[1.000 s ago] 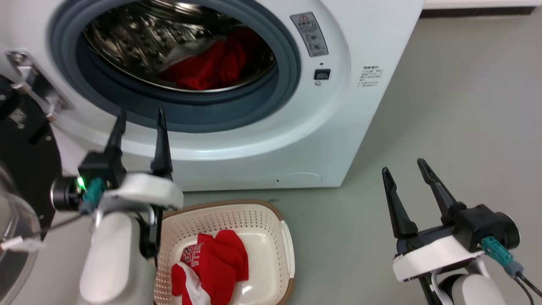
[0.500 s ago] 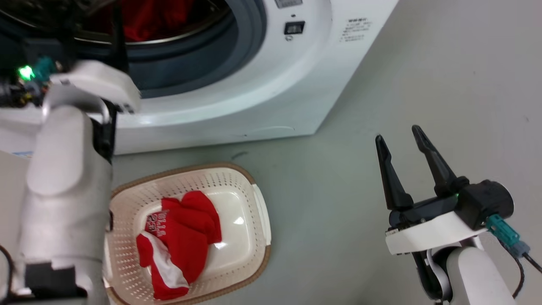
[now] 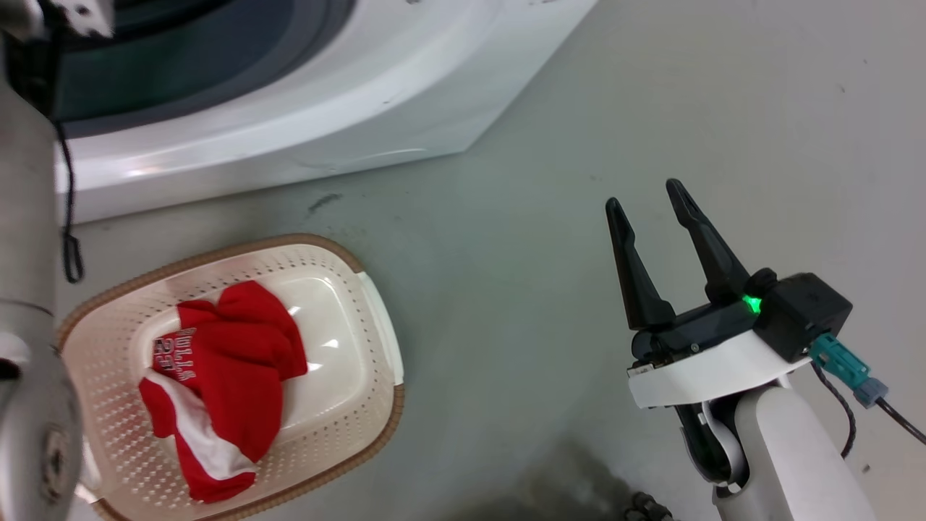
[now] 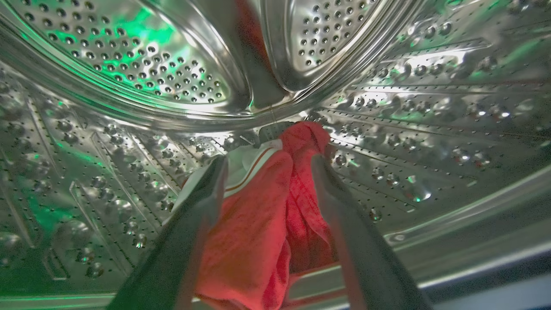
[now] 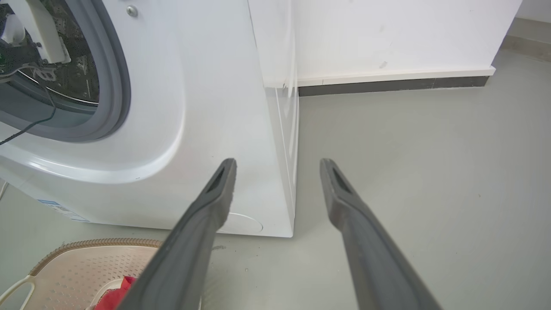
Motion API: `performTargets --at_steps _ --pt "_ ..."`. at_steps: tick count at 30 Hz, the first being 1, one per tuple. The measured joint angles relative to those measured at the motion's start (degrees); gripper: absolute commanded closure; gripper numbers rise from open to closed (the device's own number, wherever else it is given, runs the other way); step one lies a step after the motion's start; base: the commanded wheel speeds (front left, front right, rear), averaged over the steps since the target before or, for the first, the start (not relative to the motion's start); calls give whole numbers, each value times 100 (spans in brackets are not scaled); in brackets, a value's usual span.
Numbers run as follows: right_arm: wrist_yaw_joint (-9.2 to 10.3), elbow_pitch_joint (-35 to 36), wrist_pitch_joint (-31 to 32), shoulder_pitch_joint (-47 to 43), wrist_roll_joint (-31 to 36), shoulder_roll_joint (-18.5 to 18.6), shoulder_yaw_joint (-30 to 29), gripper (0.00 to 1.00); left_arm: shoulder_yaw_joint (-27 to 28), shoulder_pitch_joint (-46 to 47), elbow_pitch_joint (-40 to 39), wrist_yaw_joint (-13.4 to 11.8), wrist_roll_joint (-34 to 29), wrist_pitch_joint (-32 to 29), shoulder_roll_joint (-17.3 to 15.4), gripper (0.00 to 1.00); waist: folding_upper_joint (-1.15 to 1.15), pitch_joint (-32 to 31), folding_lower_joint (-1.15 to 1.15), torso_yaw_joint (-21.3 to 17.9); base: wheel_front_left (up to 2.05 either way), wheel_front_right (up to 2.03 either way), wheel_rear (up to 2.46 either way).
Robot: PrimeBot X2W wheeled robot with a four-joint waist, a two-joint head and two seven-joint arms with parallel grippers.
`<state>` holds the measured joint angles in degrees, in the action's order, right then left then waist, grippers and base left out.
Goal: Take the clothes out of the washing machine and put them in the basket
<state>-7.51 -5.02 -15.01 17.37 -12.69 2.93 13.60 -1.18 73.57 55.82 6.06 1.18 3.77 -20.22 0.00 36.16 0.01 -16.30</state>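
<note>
Inside the washing machine's [image 3: 289, 123] steel drum [image 4: 129, 77], my left gripper [image 4: 267, 161] is open, its two fingers straddling a red garment with white trim [image 4: 258, 215] that lies on the drum floor. Whether the fingers touch the fabric is unclear. On the floor before the machine sits the basket [image 3: 376, 318], and a red garment with white lettering [image 3: 217, 369] lies in it. My right gripper [image 3: 647, 199] hovers open over bare floor to the basket's right, holding nothing. The right wrist view shows the machine's front [image 5: 193, 107] and the basket's rim [image 5: 86, 244].
My pale left forearm [image 3: 29, 253] fills the left edge of the head view, with a black cable hanging from it. A white wall with a dark skirting strip [image 5: 387, 84] runs behind the machine. Grey floor [image 3: 687, 108] spreads to the right.
The head camera has tilted down and right, so the porthole has slid out at the top. My left arm has reached down into the drum. The right gripper stays open.
</note>
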Motion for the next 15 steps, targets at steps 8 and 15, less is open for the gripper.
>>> performTargets --at_steps 8,15 --pt "0 144 -7 147 -277 0 232 0 -221 1006 661 110 65 -1538 -478 0 0 453 0 -407 0 0 0" --pt "0 214 -7 172 -358 -1 353 0 -424 1706 1068 135 191 -3039 -798 0 0 755 0 -658 0 0 0"
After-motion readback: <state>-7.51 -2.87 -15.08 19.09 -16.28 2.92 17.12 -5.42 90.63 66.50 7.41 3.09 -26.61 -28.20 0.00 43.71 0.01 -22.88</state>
